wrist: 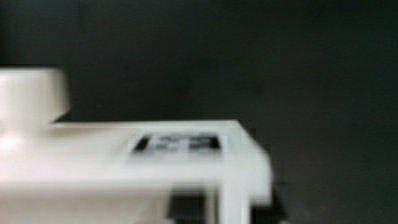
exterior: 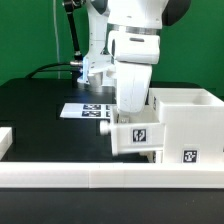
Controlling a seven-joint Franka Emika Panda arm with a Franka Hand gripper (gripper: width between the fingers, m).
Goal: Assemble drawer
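A white drawer part [exterior: 140, 135] with a black marker tag stands at the front of the black table, against a larger white open box [exterior: 188, 112] on the exterior view's right. My gripper [exterior: 132, 116] reaches straight down onto the drawer part's top edge. The wrist view is blurred. It shows the white part [wrist: 125, 165] with its tag [wrist: 178, 143] and a rounded white post [wrist: 32, 95]. The two dark fingers [wrist: 185, 205] stand on either side of a thin white wall, and the gripper [wrist: 226, 202] looks shut on that wall.
The marker board [exterior: 85, 110] lies flat on the table behind the gripper. A long white rail [exterior: 110, 178] runs along the front edge. Another white piece [exterior: 5, 140] shows at the exterior view's far left. A green wall stands behind.
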